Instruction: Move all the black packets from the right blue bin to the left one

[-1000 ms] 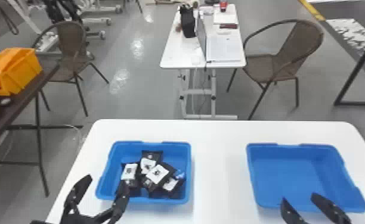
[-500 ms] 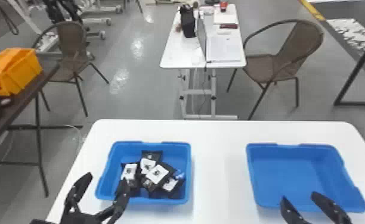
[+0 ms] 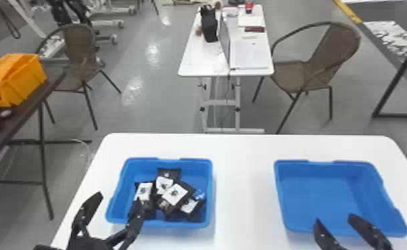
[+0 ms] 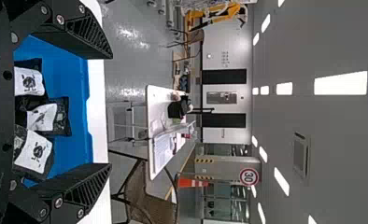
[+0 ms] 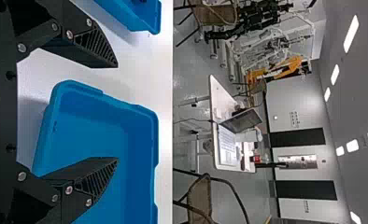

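My left gripper (image 3: 119, 204) stands open at the near left corner of the left blue bin (image 3: 199, 173), which holds several black packets (image 3: 176, 192) with white labels, heaped together. In the left wrist view the left gripper (image 4: 109, 112) has its fingers wide apart, with packets (image 4: 35, 149) lying in the bin beyond. The right blue bin (image 3: 319, 186) has a bare floor, and my right gripper (image 3: 332, 217) is open over its near edge. From the right wrist, the right gripper (image 5: 117, 112) is spread with nothing held, above the right bin (image 5: 93, 135).
Both bins rest on a white table (image 3: 246, 166), with a strip of bare tabletop between them. Farther back are a desk with a laptop (image 3: 226, 46) and two brown chairs. A dark table with an orange box (image 3: 23, 79) stands at the left.
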